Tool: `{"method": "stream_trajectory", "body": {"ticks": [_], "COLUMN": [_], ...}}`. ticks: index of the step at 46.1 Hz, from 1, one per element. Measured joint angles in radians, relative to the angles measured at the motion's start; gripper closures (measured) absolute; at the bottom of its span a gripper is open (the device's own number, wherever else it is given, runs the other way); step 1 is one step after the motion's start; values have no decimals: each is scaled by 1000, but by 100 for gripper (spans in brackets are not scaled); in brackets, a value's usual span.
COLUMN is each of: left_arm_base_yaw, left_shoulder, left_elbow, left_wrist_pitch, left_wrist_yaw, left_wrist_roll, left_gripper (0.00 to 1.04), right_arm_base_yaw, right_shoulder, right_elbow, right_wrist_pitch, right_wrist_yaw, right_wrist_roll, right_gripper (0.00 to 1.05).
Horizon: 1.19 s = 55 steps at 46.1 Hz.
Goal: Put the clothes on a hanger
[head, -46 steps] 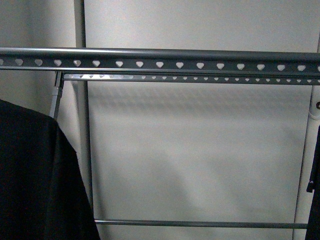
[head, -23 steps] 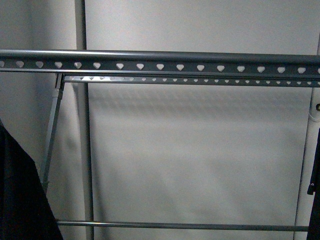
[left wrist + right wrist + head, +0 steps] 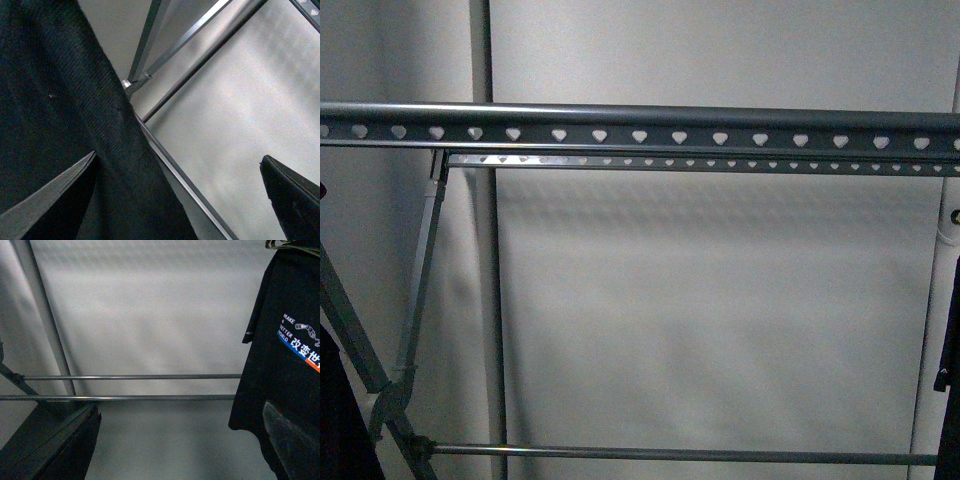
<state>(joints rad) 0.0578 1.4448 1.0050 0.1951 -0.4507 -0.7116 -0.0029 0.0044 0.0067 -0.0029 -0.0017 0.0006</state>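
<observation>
The grey drying rack (image 3: 640,125) spans the front view, with two long rails punched with heart-shaped holes. The black T-shirt (image 3: 285,370), printed with white Chinese characters and a blue-orange stripe, hangs at the edge of the right wrist view; a bit of its clothes hanger (image 3: 278,244) shows above it. Its sleeve shows at the front view's right edge (image 3: 950,380). My right gripper (image 3: 181,407) is open and empty, beside the shirt's lower hem. My left gripper (image 3: 178,156) is open, with the other dark garment (image 3: 60,100) lying against one finger (image 3: 50,200).
The other dark garment shows at the front view's lower left (image 3: 335,420). Diagonal rack legs (image 3: 360,350) and a thin lower crossbar (image 3: 700,455) stand before a pale wall (image 3: 720,300). Two thin crossbars (image 3: 130,376) run through the right wrist view.
The dark garment at the left of the front view has moved left, almost out of view, uncovering the rack's diagonal legs and joint. The rails have not moved.
</observation>
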Motion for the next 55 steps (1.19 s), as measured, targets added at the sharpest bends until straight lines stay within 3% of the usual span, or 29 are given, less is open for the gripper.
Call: {"method": "stream_trajectory", "body": {"ticks": [3,12,20,26,30,46,55], "left_arm_base_yaw": [6,9,16,21,24,-4,-138], "left_shoulder": [8,14,14,1,-19,-171,-270], "left_elbow": [11,15,14,-12,-37,-125,-136], "left_wrist_pitch": [-13,-23,-34,-34,-39,-76,-148], "left_wrist_yaw": [-5,-14,14,40,69,221,470], "left_wrist_roll": [-12,-29,-41,-71,-104,-32,162], "left_gripper": [9,37,79,96,100,100,100], "right_arm_base_yaw": [0,0,0,0,0,0,0], "right_shoulder": [0,0,0,0,0,0,0], "right_elbow": [0,0,0,0,0,0,0], "right_wrist_pitch": [0,0,0,0,0,0,0], "right_wrist_yaw": [0,0,0,0,0,0,0], "right_wrist_roll": [0,0,0,0,0,0,0], "right_gripper": [7,7,7,7,7,7,7]}}
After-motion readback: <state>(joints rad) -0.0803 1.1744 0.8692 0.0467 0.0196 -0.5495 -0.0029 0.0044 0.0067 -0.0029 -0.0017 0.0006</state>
